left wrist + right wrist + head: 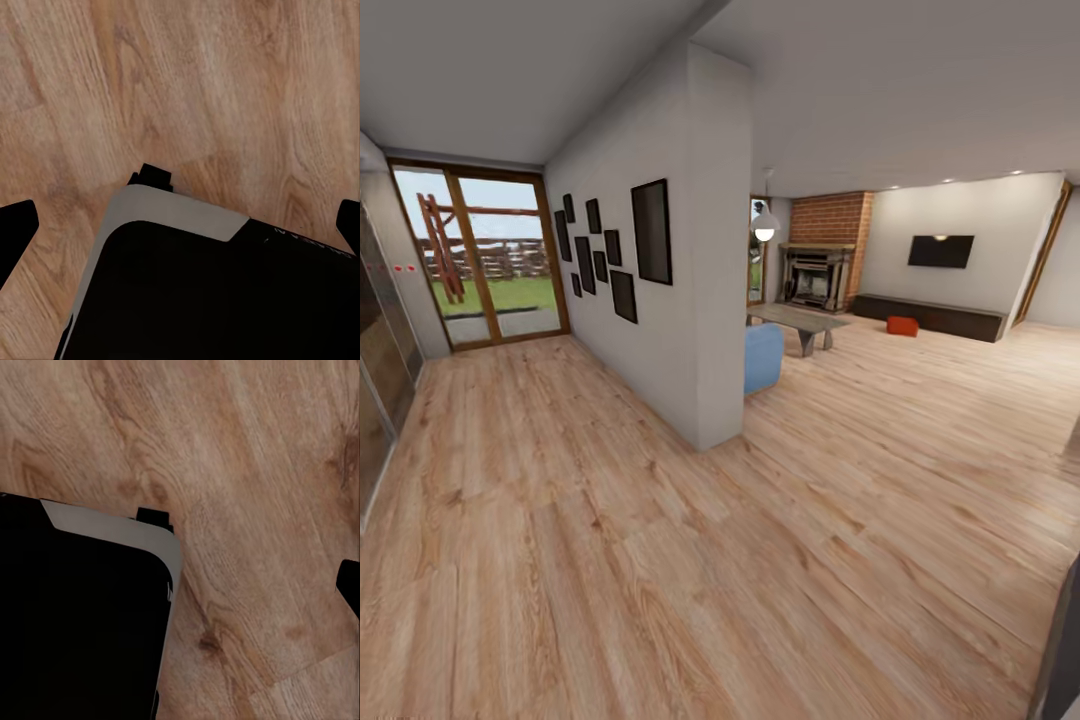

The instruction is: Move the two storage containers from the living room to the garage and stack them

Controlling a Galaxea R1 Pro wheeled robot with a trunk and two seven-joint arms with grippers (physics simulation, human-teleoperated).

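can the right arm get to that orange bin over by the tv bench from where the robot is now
Probably not. The orange bin sits far across the wood floor, in front of the dark TV bench, while the right wrist view looks down at floor beside the robot's base. The robot would need to drive closer first.

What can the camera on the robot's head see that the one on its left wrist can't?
Head view: the living room with one orange-red storage container on the floor by the low dark TV bench, a blue sofa, a glass coffee table, a brick fireplace and framed pictures. Left wrist view: the robot's own dark base with dark fingertips of the left end effector. Both: light wood plank floor.
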